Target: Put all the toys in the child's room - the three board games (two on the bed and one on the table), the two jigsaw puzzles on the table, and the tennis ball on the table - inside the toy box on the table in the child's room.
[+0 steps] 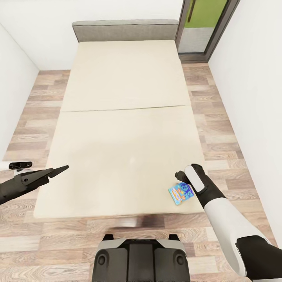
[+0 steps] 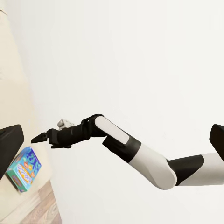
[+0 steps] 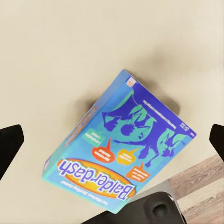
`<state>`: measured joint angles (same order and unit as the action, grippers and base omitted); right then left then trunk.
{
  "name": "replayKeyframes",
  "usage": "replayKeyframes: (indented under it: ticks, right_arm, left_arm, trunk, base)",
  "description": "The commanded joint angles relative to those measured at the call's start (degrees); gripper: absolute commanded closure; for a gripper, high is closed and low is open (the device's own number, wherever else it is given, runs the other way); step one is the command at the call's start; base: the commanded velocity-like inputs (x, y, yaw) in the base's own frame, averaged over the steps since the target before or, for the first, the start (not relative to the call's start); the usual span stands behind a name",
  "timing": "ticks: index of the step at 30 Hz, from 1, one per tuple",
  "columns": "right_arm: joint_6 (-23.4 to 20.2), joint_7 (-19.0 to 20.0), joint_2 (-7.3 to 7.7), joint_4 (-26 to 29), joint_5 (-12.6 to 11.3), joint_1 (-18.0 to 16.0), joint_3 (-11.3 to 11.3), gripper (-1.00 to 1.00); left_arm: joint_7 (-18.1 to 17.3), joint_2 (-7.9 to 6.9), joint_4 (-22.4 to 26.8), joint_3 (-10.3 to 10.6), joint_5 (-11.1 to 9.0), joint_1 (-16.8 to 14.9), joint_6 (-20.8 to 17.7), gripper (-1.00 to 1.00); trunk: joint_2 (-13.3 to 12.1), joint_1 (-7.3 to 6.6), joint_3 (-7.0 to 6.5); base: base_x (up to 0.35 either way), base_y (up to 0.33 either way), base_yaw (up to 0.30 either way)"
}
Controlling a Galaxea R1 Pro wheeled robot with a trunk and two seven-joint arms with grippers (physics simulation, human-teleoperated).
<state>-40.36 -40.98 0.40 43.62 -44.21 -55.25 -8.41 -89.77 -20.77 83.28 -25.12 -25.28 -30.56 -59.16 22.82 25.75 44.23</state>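
One bed (image 1: 117,117), one board game (image 1: 181,193) lying on it, two pincers: left (image 1: 58,170) and right (image 1: 179,175), one doorway (image 1: 203,23).

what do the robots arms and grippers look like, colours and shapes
The right arm is built of smooth white shells with black sections at the joints and wrist, seen in the head and left wrist views. The right gripper and left gripper are matte black, with long, flat fingers tapering to points. No cables or markings are visible.

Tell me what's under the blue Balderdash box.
The Balderdash box lies flat on the bed's cream mattress, near its edge by the right gripper. Whatever its base covers is hidden.
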Motion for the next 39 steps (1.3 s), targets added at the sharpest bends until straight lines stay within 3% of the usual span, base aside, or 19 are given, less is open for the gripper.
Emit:
replayKeyframes:
  ticks: [1, 9, 20, 26, 39]
  right_arm:
    - [-0.15, -0.5, 0.04, 0.08, -0.43, -0.03, -0.2, -1.0]
    - [-0.1, -0.5, 0.04, 0.06, -0.43, -0.03, -0.2, -1.0]
    - [-0.13, -0.5, 0.04, 0.47, -0.42, -0.11, -0.2, -1.0]
    - [-0.16, -0.5, 0.04, 1.68, -0.43, -0.18, -0.2, -1.0]
    - [-0.09, -0.5, 0.05, 2.05, -0.36, -0.99, -0.2, -1.0]
  left_arm:
    - [-0.23, -0.03, 0.02, 0.0, 0.05, -0.02, -0.61, -1.0]
    - [-0.23, -0.2, 0.53, -0.08, -0.09, -1.01, -0.84, -1.0]
    - [-0.23, -0.4, 0.74, 0.91, 0.25, -10.93, -0.84, -1.0]
    - [-0.23, -0.68, 0.74, 4.12, 0.33, -12.16, -0.84, -1.0]
    - [-0.23, -0.85, 0.74, 5.52, 0.38, -12.34, -0.84, -1.0]
  trunk:
    - [0.09, 0.03, 0.16]
    - [0.09, 0.03, 0.92]
    - [0.09, 0.03, 1.96]
    - [0.09, 0.03, 2.53]
    - [0.09, 0.03, 3.76]
  base:
    - [0.0, 0.0, 0.0]
    - [0.0, 0.0, 0.0]
    - [0.0, 0.0, 0.0]
    - [0.0, 0.0, 0.0]
    - [0.0, 0.0, 0.0]
